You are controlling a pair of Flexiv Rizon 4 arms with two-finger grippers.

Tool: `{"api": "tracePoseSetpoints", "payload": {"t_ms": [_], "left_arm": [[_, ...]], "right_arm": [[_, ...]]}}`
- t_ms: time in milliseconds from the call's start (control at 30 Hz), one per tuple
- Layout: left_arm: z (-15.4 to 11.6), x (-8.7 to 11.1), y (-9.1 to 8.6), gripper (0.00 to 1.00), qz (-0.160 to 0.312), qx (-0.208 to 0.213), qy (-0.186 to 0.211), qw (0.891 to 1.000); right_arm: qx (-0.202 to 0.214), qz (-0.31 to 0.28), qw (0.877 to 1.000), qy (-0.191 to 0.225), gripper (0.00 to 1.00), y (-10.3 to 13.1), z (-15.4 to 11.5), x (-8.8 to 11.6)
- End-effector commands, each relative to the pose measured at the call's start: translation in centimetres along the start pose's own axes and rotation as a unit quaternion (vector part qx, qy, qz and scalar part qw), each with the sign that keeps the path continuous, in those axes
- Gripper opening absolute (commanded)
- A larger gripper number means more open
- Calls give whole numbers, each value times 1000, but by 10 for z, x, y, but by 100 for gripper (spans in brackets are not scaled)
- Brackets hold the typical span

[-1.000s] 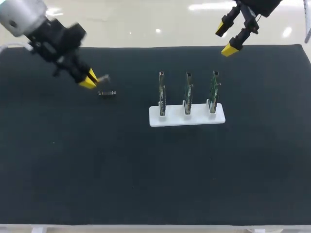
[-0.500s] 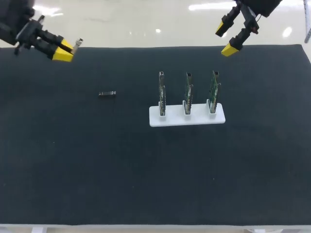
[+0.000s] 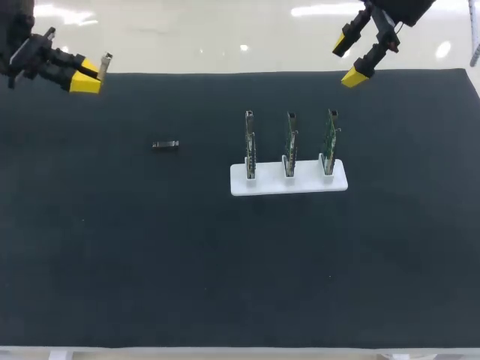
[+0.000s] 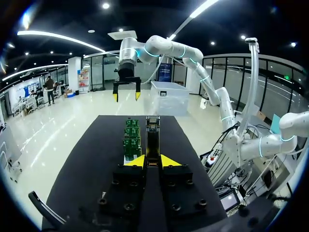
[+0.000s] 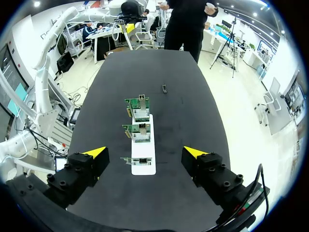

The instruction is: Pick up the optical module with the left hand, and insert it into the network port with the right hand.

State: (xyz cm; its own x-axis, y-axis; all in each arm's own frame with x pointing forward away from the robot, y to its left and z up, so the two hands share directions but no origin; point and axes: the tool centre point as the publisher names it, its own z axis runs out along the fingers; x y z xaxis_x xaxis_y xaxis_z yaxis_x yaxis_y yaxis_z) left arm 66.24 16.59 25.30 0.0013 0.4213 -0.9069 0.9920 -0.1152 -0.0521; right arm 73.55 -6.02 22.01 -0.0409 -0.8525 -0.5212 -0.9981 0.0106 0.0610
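Our left gripper (image 3: 88,75) hangs over the far left corner of the black table (image 3: 150,262). Its yellow fingers are pressed from both sides on a slim, silvery optical module (image 3: 105,63), which juts out past the tips (the left wrist view shows it pointing straight ahead between them). A second module (image 3: 165,144), small and dark, lies flat on the table, well left of one white stand (image 3: 289,182). The stand holds three green circuit boards (image 3: 289,142) upright in a row, each with a metal network port (image 5: 143,98). Our right gripper (image 3: 349,60) hovers over the far right edge, fingers spread wide, holding nothing.
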Motion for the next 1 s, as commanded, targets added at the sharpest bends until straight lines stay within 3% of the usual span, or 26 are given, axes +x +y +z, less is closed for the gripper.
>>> {"api": "tracePoseSetpoints", "payload": {"t_ms": [33,300,700,1000], "left_arm": [[0,0,0,0,1,0,0,1000],[3,0,1,0,5,-1,-9,1000],[75,-16,32,0,55,-28,-110,992],[121,-21,46,0,44,-23,-152,987]], "right_arm": [[1,-1,1000,-1,100,1,0,0],[1,-1,1000,-1,100,1,0,0],[1,-1,1000,-1,100,1,0,0],[1,-1,1000,-1,100,1,0,0]]}}
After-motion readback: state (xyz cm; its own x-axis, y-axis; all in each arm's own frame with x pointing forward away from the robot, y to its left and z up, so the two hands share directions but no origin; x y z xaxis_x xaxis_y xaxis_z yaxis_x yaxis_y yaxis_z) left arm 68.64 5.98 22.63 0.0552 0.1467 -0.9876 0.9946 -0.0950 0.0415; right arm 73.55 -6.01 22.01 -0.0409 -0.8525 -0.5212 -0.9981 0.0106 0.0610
